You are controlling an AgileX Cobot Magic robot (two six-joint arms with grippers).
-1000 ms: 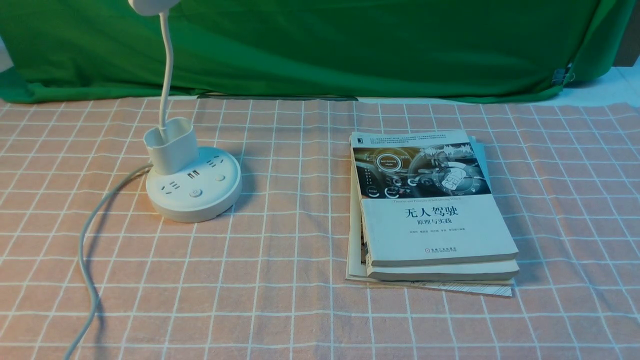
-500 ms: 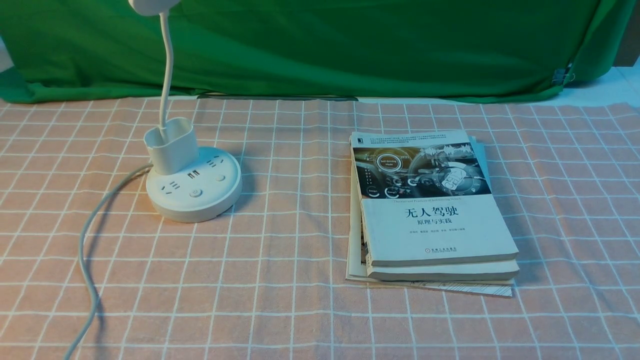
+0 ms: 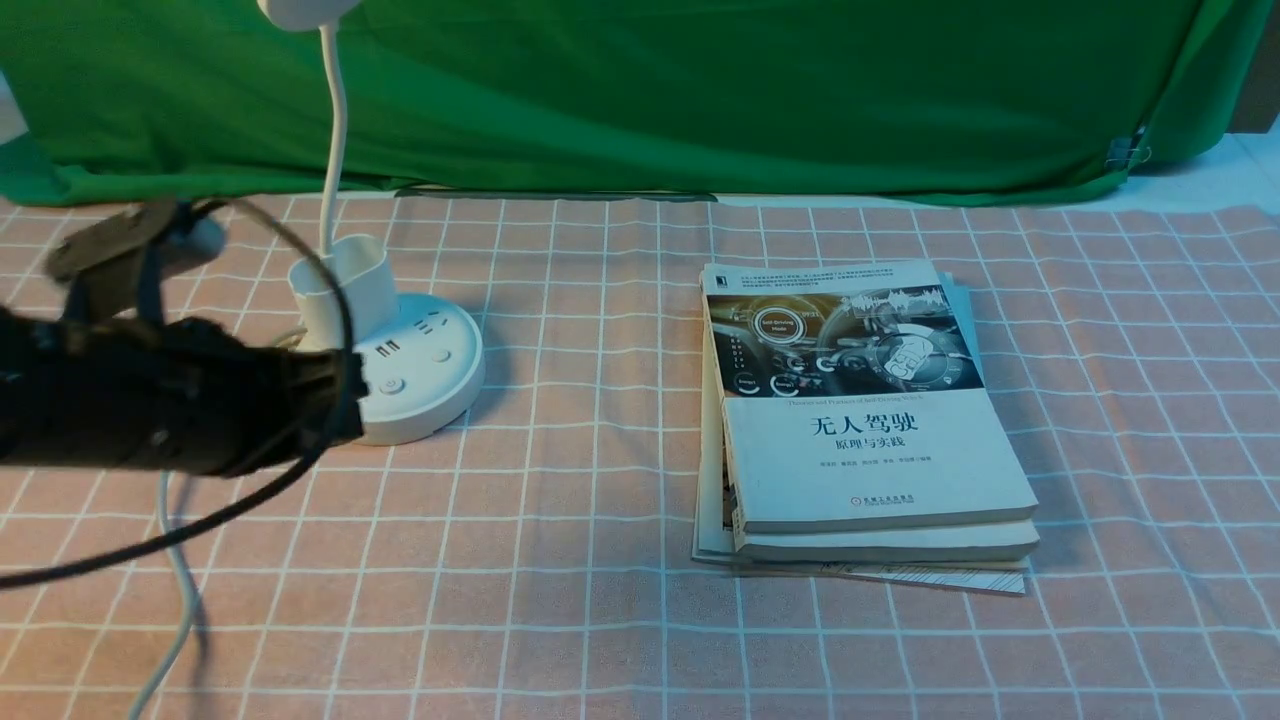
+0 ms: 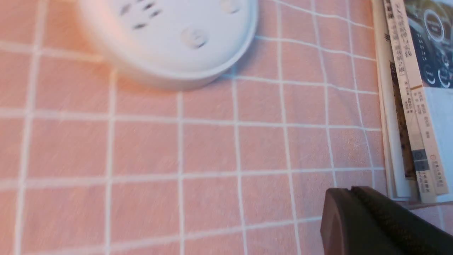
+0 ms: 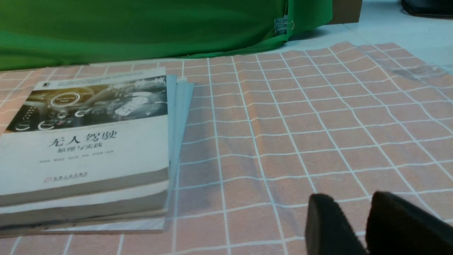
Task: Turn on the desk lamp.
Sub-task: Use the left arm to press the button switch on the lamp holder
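Observation:
The white desk lamp stands at the left on its round base [image 3: 425, 375], with a cup-shaped holder [image 3: 345, 285], a thin neck [image 3: 333, 130] and a head [image 3: 300, 10] cut off by the frame's top. A round button [image 3: 391, 385] sits on the base's front, and the grey cord [image 3: 180, 580] trails toward me. My left gripper [image 3: 345, 395] is shut and empty, and its arm covers the base's left part. In the left wrist view its tips [image 4: 350, 190] hover over the cloth, short of the blurred base [image 4: 177, 53] and button [image 4: 194, 37]. My right gripper [image 5: 354, 202] is slightly open and empty, low over the cloth.
A stack of books [image 3: 860, 420] lies right of centre, also in the right wrist view [image 5: 85, 141] and the left wrist view [image 4: 414, 106]. A pink checked cloth [image 3: 560, 560] covers the table. A green curtain [image 3: 700, 90] hangs behind it.
My left arm has come into the front view from the left and now covers the lamp base's left side. The lamp and books have not moved.

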